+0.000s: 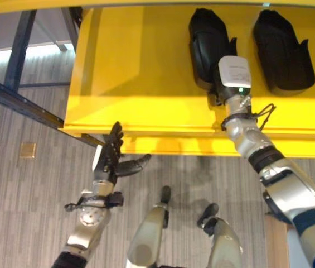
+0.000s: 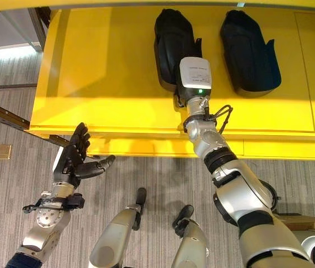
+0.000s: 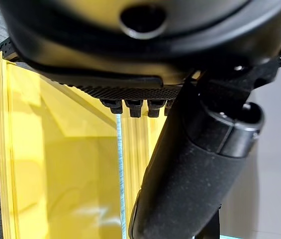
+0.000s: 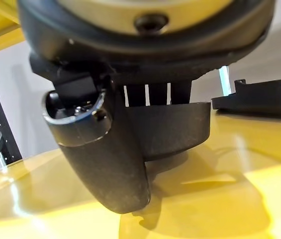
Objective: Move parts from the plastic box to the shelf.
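Observation:
Two black moulded parts lie side by side on the yellow shelf (image 1: 135,67). My right arm reaches up onto the shelf to the left part (image 1: 207,39). In the right wrist view my right hand (image 4: 100,149) has its thumb on the outside of that part's wall (image 4: 175,129) and its fingers over the rim inside, pinching it as it rests on the shelf. The right part (image 1: 282,50) lies free beside it. My left hand (image 1: 110,156) is held open at the shelf's front edge, fingers straight and thumb out, holding nothing.
A dark blue rack post (image 1: 20,50) and a beam (image 1: 12,100) stand left of the shelf. Grey plank floor lies below, with a small brass plate (image 1: 28,149) set in it. A wooden edge (image 2: 308,223) shows at the lower right.

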Available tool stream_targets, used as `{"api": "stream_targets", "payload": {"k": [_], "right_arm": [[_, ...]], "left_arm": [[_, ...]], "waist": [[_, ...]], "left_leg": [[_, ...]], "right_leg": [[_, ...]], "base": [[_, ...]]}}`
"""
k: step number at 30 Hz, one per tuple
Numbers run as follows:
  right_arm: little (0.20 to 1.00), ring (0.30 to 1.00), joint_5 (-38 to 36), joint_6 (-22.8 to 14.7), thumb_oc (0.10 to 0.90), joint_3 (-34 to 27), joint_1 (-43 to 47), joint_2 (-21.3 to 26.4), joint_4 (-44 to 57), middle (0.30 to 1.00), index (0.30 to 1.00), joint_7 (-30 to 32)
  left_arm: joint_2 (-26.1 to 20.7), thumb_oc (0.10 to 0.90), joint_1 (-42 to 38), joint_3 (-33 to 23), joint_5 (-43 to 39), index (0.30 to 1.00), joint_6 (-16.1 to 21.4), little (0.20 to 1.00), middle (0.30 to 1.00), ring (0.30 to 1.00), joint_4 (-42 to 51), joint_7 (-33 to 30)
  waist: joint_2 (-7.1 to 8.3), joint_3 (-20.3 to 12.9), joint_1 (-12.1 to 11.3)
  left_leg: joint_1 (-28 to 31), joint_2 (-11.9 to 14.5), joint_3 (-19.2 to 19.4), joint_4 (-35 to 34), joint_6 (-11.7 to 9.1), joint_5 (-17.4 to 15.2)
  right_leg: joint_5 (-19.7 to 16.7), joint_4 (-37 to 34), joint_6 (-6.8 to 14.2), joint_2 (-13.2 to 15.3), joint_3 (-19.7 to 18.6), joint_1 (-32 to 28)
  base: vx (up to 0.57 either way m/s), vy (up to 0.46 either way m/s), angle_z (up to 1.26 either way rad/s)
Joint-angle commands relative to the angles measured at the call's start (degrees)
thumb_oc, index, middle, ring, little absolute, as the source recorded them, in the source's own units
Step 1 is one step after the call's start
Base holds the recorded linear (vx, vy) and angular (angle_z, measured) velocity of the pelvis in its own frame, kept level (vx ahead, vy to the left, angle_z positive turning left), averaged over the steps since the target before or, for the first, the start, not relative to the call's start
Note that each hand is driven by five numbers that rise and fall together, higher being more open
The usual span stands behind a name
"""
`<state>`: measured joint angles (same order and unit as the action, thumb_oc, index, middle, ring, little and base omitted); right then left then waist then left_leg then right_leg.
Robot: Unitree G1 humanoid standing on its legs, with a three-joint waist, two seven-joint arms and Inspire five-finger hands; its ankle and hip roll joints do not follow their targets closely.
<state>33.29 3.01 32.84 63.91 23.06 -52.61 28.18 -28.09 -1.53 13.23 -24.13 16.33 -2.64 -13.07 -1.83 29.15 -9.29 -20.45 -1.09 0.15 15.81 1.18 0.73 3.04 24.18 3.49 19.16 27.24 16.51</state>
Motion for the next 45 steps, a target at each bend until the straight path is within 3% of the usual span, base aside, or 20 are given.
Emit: {"api": "stream_targets", "payload": {"k": [1, 29, 43, 44, 45], "right_arm": [[0.3, 0.3, -1.88, -4.6, 0.4, 3.41, -1.8, -9.36, -2.24, 0.3, 0.3, -2.71], [0.3, 0.3, 1.07, -4.8, 0.4, 6.02, -0.7, -11.39, 0.01, 0.3, 0.3, -4.68], [0.3, 0.3, -0.98, -5.03, 0.4, 5.22, -0.68, -11.84, 0.51, 0.3, 0.3, -4.63], [0.613, 0.613, -0.94, -5.05, 0.624, 5.32, -0.63, -11.97, 0.55, 0.613, 0.613, -4.75], [0.855, 0.855, -1.17, -5.08, 0.796, 5.42, -0.65, -12.24, 0.56, 0.855, 0.855, -5.14]], "left_arm": [[-0.92, 0.9, -0.42, -0.86, 0.45, 1.0, 3.95, 1.0, 1.0, 1.0, 5.71, -0.13], [-1.37, 0.9, 0.55, -1.67, 0.99, 1.0, 3.94, 1.0, 1.0, 1.0, 5.91, -0.57], [-1.28, 0.9, 0.8, -1.66, 0.65, 1.0, 3.9, 1.0, 1.0, 1.0, 5.52, -0.98], [-1.32, 0.9, 0.84, -1.79, 0.67, 1.0, 3.89, 1.0, 1.0, 1.0, 5.56, -0.99], [-1.32, 0.9, 0.89, -1.79, 0.69, 1.0, 3.88, 1.0, 1.0, 1.0, 5.68, -0.95]], "waist": [[0.56, 0.64, -2.56], [0.78, 0.64, -3.35], [0.73, 0.65, -3.63], [0.74, 0.65, -3.65], [0.74, 0.65, -3.64]], "left_leg": [[3.51, 0.61, 2.62, -0.23, 0.78, -4.72], [3.31, 0.46, 1.93, 0.15, 0.86, -5.1], [2.73, 0.17, 1.59, 0.61, 0.9, -5.15], [2.66, 0.19, 1.64, 0.65, 0.9, -5.18], [2.64, 0.19, 1.63, 0.65, 0.92, -5.2]], "right_leg": [[-13.87, -3.07, 6.86, 4.82, -3.49, 2.14], [-13.49, -2.37, 6.9, 4.85, -3.28, 2.16], [-13.26, -1.88, 6.78, 4.88, -3.12, 2.43], [-13.25, -1.8, 6.76, 4.91, -3.15, 2.53], [-13.25, -1.78, 6.74, 4.92, -3.24, 2.58]], "base": [[0.0, 0.0, 0.0], [0.0, 0.0, 0.0], [0.0, 0.0, 0.0], [0.0, 0.0, 0.0], [0.0, 0.0, 0.0]]}}
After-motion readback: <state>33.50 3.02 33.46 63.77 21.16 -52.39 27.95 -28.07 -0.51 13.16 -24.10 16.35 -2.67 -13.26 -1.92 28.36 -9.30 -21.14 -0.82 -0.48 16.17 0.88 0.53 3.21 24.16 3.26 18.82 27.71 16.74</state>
